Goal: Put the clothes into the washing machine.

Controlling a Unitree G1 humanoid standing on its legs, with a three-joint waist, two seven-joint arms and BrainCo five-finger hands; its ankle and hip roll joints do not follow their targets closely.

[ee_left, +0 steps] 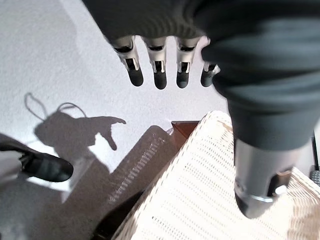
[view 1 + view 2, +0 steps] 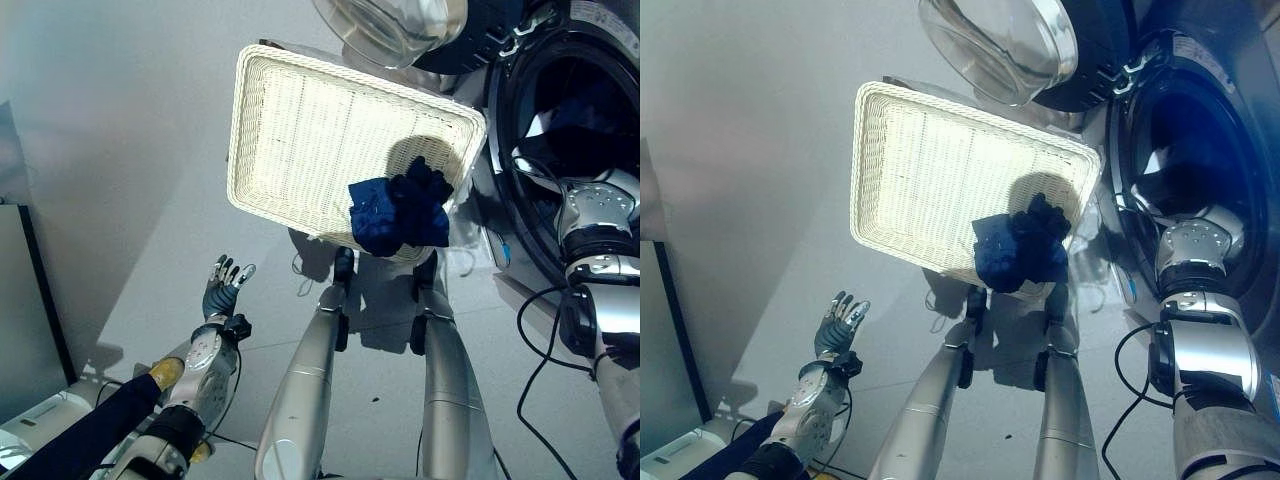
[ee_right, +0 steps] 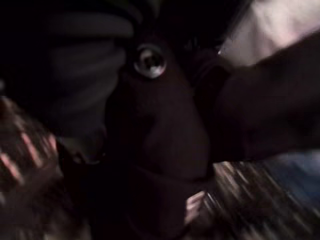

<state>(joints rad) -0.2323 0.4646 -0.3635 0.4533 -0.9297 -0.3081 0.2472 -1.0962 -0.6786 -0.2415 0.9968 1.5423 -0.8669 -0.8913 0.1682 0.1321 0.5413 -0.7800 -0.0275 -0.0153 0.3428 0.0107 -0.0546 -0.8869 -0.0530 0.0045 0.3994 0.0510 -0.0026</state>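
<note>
Clothes (image 2: 398, 213) left to load are a dark blue bundle, with a black piece touching its far side, lying in the corner of a white wicker basket (image 2: 300, 140) nearest the washing machine (image 2: 1200, 170). The basket is a shallow rectangular tray standing on a dark support above the pale floor (image 2: 120, 150), just beside the machine's round opening. More dark garments (image 2: 590, 110) lie inside the drum, with a patch of white fabric among them.

The machine's glass door (image 2: 1005, 40) hangs swung open, past the basket's far edge.

The right arm reaches into the drum opening, its wrist at the rim, and the right robot hand (image 3: 197, 205) is deep among dark cloth (image 3: 155, 140) in its wrist view; whether those fingers are apart or clamped on anything I cannot tell.

The left robot hand (image 2: 224, 282) hangs low over the floor, well apart from the basket, fingers (image 1: 160, 75) straight and spread, holding nothing. Its wrist view looks past them to the basket's weave and the floor.
</note>
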